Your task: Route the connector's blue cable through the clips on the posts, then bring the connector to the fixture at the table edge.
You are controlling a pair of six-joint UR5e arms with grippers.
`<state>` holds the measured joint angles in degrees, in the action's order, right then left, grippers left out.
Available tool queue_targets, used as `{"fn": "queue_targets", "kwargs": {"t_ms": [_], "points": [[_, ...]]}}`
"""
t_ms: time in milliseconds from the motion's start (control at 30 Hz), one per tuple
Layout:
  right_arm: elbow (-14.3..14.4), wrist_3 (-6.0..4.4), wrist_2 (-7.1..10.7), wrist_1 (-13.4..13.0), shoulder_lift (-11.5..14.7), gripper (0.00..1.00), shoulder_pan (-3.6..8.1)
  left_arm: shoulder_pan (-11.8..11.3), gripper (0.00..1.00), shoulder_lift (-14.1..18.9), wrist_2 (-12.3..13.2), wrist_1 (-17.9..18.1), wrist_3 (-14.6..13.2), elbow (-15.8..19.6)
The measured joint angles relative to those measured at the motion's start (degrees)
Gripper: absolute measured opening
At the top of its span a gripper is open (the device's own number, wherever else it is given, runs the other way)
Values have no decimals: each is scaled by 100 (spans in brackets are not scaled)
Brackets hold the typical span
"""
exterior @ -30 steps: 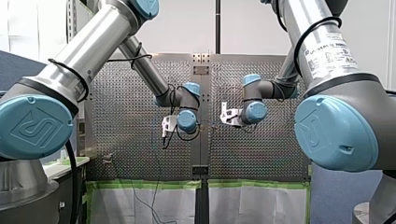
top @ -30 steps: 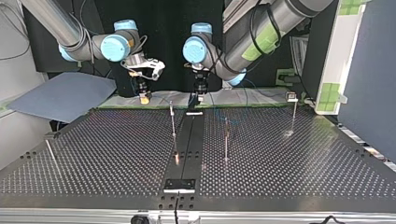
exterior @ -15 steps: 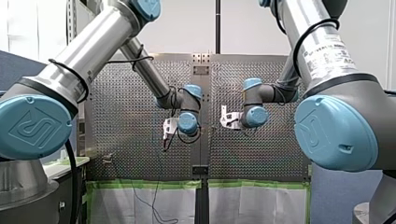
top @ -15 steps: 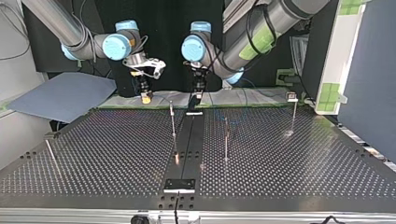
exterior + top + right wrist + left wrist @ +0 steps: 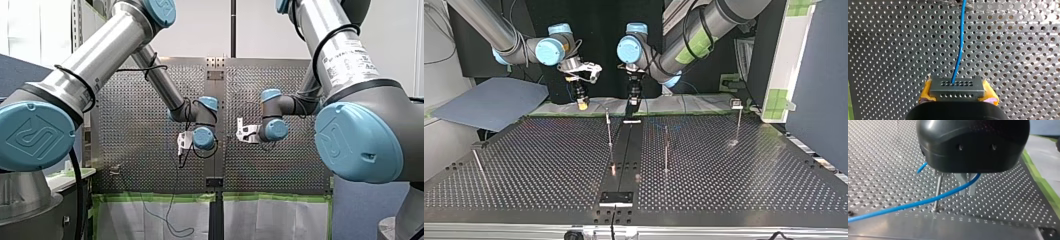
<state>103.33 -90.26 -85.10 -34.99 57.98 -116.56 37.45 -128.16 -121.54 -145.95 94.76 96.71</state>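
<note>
1. Connector [image 5: 957, 87]: a small dark block with rows of holes, clamped between the yellow pads [image 5: 926, 90] of my right gripper [image 5: 957, 93]. It looks rigid and light, so its flat sides, where it is held now, are the sound place to grip it.
2. Blue cable [image 5: 959, 42] leaves the connector's face and runs straight ahead over the perforated table [image 5: 885, 50]. It is thin, limp and probably slick, so I judge it will sag, swing and slip off a clip unless kept lightly taut. It is best taken close to the post being threaded, never tugged at the connector joint.
3. In the left wrist view the cable crosses under my left gripper [image 5: 965, 185], just beside a thin post [image 5: 938, 191]. Whether that gripper pinches the cable or the cable merely lies across it, I cannot tell.
4. In the top view both grippers hang at the upper centre of the frame, over the table's far edge. Other posts [image 5: 666, 147] stand lower in the frame.
5. Hard to make out:
   - The clips on the posts are too small to see.
   - The cable barely shows in the top view and only as a thin line in the front view, where the wrists hide both grippers.
   - A dark plate [image 5: 615, 198] at the lower centre of the top view may be the fixture, but I cannot be sure.
</note>
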Motion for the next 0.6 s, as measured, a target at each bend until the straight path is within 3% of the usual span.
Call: {"fn": "queue_targets", "kwargs": {"t_ms": [233,600], "points": [[-1,105,225,-137,-99,0,123,-30,2,-5,16,80,-19,-18],[-2,95,614,-424,-128,0,381,-99,2,-16,204,169,-89,-33]]}}
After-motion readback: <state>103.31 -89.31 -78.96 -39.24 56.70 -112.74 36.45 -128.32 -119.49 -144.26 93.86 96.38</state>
